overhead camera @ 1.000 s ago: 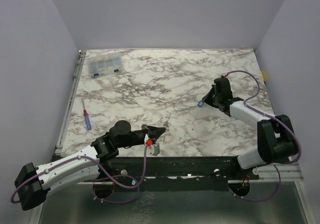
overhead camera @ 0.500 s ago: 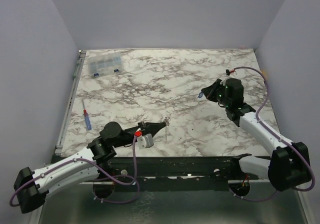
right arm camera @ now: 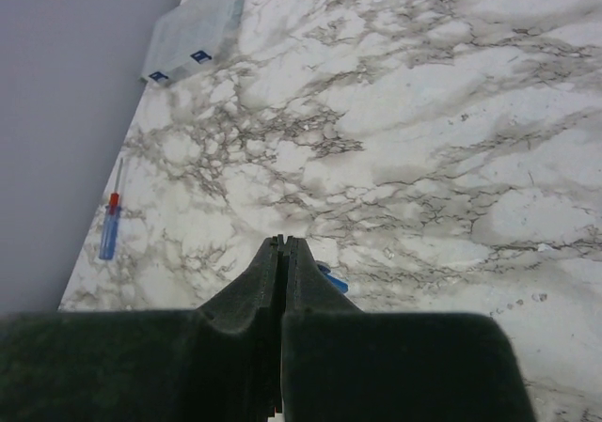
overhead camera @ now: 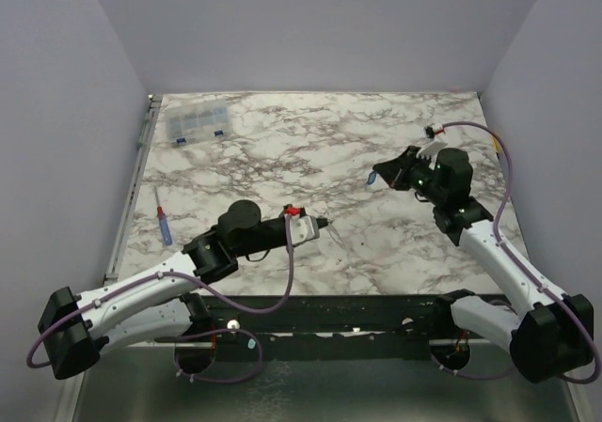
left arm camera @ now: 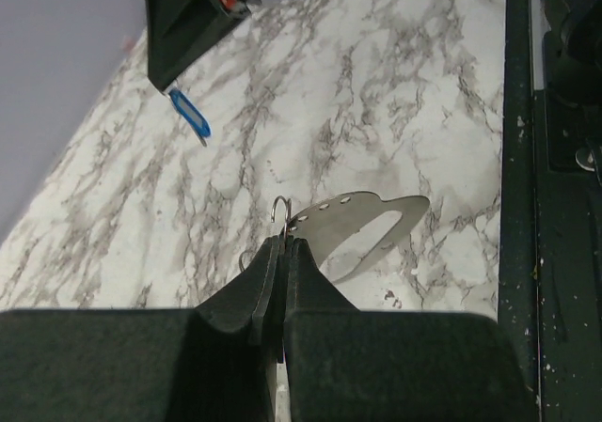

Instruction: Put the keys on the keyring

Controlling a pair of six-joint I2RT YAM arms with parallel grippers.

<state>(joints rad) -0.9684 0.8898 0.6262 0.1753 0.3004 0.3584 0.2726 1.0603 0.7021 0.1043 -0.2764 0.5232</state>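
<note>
My left gripper hangs above the near middle of the marble table, shut on one of the keys, a flat silvery blade with a row of holes and a slot. That key sticks out past the fingertips, with a small wire loop at its top. My right gripper is raised right of centre and shut on the keyring, whose blue tag dangles below its tip. In the right wrist view only the tag peeks out beside the closed jaws. The two grippers are apart.
A clear compartment box sits at the far left corner. A blue-handled, red-tipped screwdriver lies by the left edge. The black front rail runs along the near edge, and pale walls enclose the table.
My left arm has lifted and swung right and away from the near edge, carrying the key. My right arm has stretched out and turned its gripper leftward, the blue tag still hanging from it.
</note>
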